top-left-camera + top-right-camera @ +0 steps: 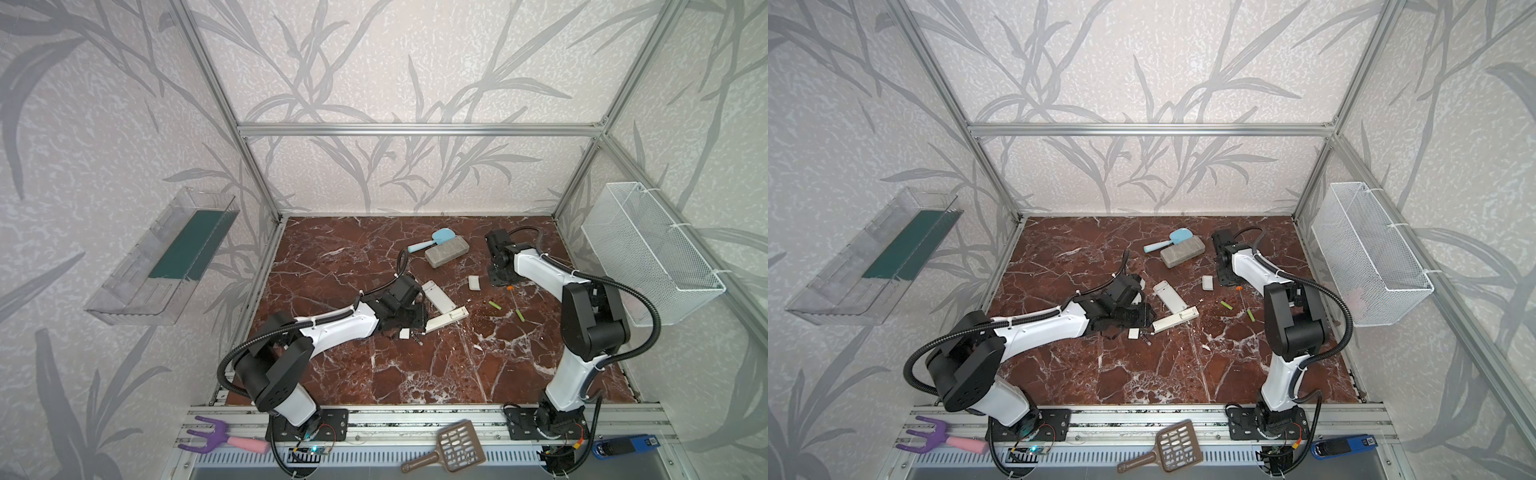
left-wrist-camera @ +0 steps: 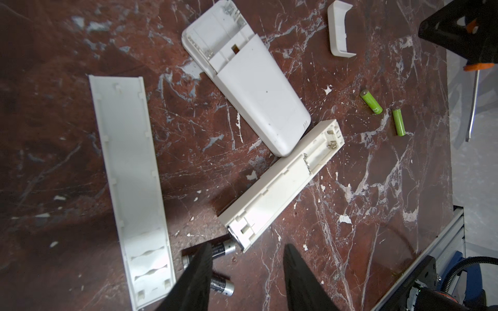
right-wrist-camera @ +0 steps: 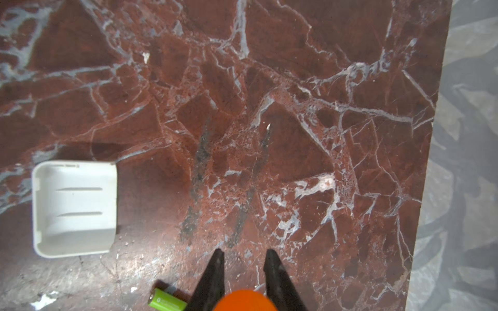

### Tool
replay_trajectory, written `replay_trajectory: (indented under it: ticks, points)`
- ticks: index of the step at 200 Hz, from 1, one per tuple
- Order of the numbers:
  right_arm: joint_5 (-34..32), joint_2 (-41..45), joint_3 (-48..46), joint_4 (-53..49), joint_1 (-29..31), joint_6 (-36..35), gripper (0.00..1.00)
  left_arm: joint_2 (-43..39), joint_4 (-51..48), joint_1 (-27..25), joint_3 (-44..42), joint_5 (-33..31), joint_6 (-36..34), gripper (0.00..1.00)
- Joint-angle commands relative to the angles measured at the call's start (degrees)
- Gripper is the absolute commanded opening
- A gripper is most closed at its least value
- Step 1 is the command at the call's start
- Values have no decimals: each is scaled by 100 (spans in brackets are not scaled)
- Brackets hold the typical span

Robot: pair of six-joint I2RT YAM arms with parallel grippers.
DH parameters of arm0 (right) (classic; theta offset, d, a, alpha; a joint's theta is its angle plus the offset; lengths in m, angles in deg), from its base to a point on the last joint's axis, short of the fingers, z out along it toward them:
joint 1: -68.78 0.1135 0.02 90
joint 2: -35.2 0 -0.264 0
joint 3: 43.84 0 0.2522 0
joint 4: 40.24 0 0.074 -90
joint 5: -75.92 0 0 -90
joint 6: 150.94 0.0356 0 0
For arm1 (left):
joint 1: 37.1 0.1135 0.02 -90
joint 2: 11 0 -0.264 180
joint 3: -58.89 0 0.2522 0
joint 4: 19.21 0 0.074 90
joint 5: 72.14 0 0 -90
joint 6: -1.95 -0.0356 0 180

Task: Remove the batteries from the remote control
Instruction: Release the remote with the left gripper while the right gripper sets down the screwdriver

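Observation:
Two white remote controls lie open-side up, a wide one [image 2: 248, 78] [image 1: 438, 297] and a narrow one [image 2: 280, 185] [image 1: 446, 319]; both battery bays look empty. Two dark batteries [image 2: 225, 247] [image 2: 223, 286] rest on the marble beside my open left gripper [image 2: 248, 246], one finger [image 2: 199, 269] partly covering them. Nothing sits between its fingers. Two green batteries [image 2: 371, 101] [image 2: 398, 121] lie further right in both top views [image 1: 494, 305] [image 1: 1251, 314]. My right gripper [image 3: 244, 253] [image 1: 500, 278] is shut on the orange-handled screwdriver [image 3: 244, 300].
A long white cover [image 2: 129, 183] and a small cover [image 3: 75, 207] lie loose on the table. A grey block [image 1: 446, 251] and blue scoop [image 1: 436, 240] sit at the back. A wire basket [image 1: 648, 249] hangs right, a clear tray [image 1: 162, 257] left.

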Motion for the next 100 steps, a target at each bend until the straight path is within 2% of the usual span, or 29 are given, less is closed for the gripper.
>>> replay_trajectory:
  ticks: [1, 62, 100]
  points:
    - [120, -328, 532, -407, -104, 34, 0, -296, -244, 44, 159, -302, -265, 45]
    - [269, -1507, 2032, -834, -209, 52, 0, -1295, -932, 145, -55, -1437, -620, 45]
    - [461, -2257, 3081, -1272, -350, -20, 0, -2025, -944, 290, -556, -1801, -686, 45]
